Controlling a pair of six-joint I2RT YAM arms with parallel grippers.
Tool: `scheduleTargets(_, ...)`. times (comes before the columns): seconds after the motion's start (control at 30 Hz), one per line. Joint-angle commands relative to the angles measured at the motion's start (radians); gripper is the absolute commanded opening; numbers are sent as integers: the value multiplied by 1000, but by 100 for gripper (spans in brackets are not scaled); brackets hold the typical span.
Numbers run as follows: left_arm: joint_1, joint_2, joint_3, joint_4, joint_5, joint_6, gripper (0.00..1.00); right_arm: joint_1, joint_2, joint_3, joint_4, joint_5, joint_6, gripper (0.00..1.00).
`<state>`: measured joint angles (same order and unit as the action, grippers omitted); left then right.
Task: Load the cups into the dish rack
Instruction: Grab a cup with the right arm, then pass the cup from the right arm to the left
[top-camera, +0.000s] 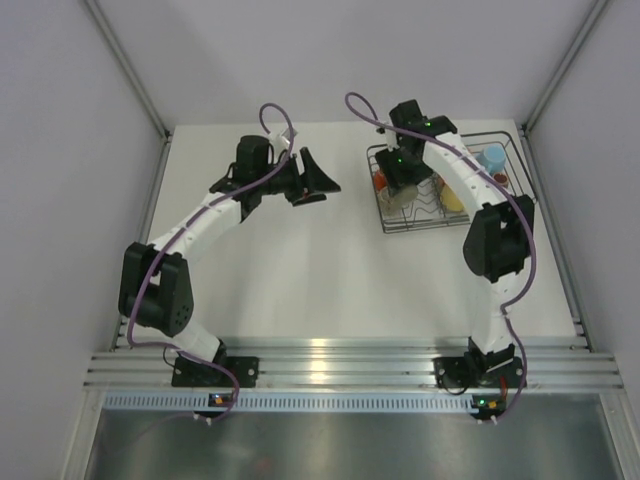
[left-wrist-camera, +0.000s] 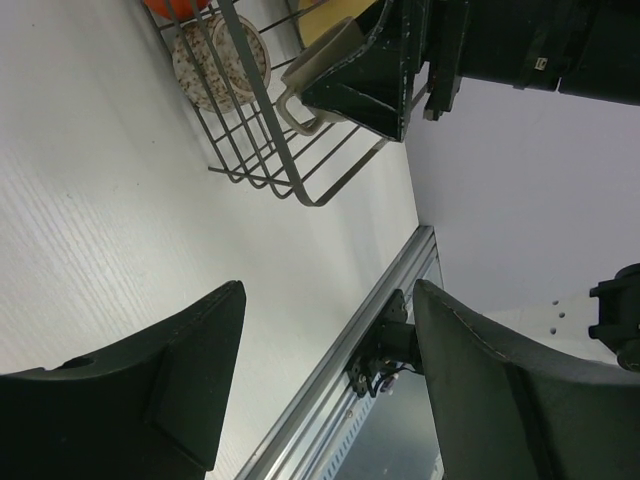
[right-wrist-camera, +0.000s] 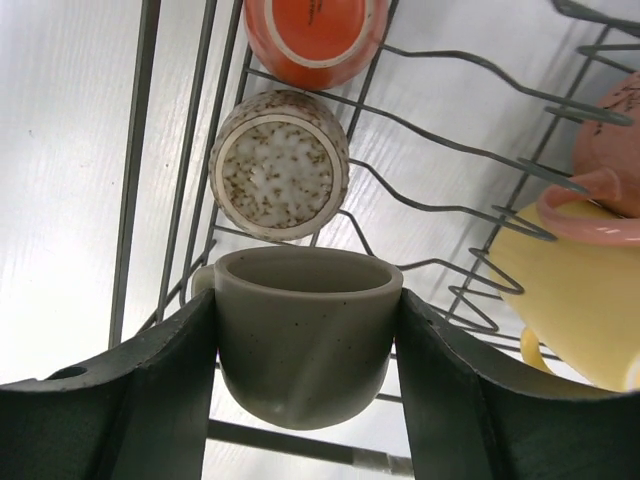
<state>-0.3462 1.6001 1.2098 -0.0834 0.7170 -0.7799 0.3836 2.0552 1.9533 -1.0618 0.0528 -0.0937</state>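
Cups crowd the dish rack (top-camera: 420, 228) at far right: orange cup (right-wrist-camera: 305, 35), speckled cup (right-wrist-camera: 278, 165), pink cup (right-wrist-camera: 610, 150), yellow cup (right-wrist-camera: 580, 310), light blue cup (top-camera: 492, 158), red-brown cup. The right gripper (right-wrist-camera: 305, 300) clamps a grey-olive cup (right-wrist-camera: 300, 345) over the rack's near-left corner, likely among the last. The left gripper (left-wrist-camera: 330, 290) hangs open and empty.

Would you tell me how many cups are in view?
7, at the dish rack: orange cup, speckled cup, grey cup in the right gripper, pink cup, yellow cup, light blue cup, red-brown cup; others may be hidden.
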Motion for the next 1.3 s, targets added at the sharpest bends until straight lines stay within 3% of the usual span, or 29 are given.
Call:
scheduleTargets(0.0,-4,-20,45,46,6,39,73,-12,-101,84,-12,42,28,4)
scheduleTargets(0.27,-48,-20,53,212,19,36,76,-54,-165,191,-59,6,88,3)
scheduleTargets(0.43,-117,12,82,316,15,34,75,-78,-213,211,-69,-132,221,3)
scheduleTargets(0.77,-180,46,103,375,-45,53,75,-81,-348,69,43,-436,393,3)
scheduleTargets(1.27,-192,20,71,445,-93,25,70,-45,-431,-40,129,-528,460,2)
